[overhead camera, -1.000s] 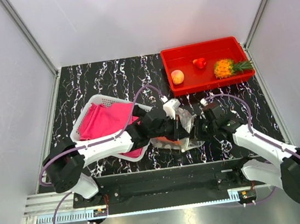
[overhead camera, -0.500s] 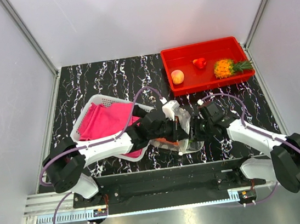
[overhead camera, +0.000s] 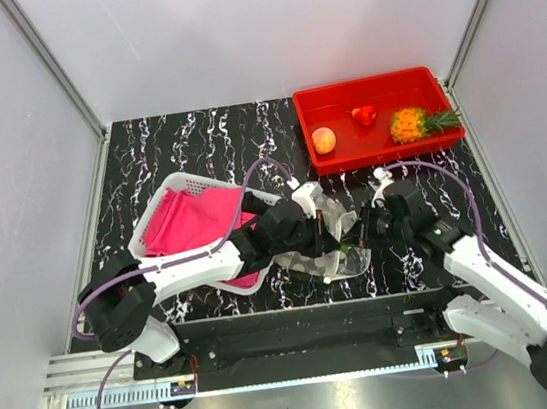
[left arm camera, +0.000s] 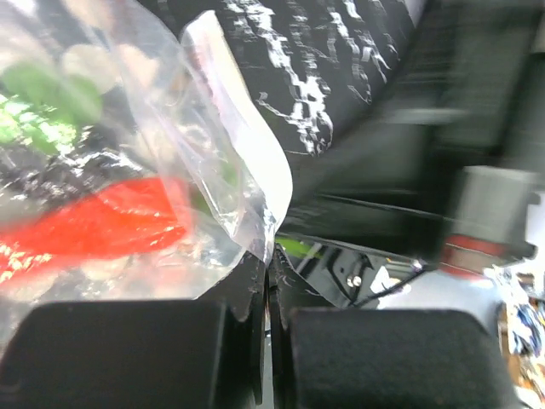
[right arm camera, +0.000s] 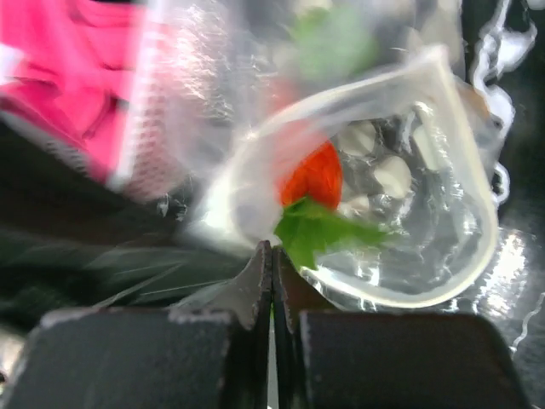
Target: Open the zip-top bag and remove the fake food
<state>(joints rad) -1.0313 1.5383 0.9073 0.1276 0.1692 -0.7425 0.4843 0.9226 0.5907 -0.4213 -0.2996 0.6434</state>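
So the zip-top bag (overhead camera: 346, 258) is low over the desk (overhead camera: 185, 145) near its front edge, between the arms, with a red-and-green toy (right arm camera: 313, 175) inside. The left fingers (left arm camera: 266, 268) are clamped on its edge. The right fingers (right arm camera: 272, 256) are pinched together at its open rim, can't tell if they've got plastic. Further back, peach (overhead camera: 324, 140), red piece (overhead camera: 365, 114) and pineapple (overhead camera: 414, 123) lie in the red tray (overhead camera: 378, 157).

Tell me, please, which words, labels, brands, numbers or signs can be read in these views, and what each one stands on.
None: no text can be read in any view.
zip-top bag: only pale printed dots, no letters.
red tray and white basket: no marking shows.
Both wrist views are too blurred to show any fine print.
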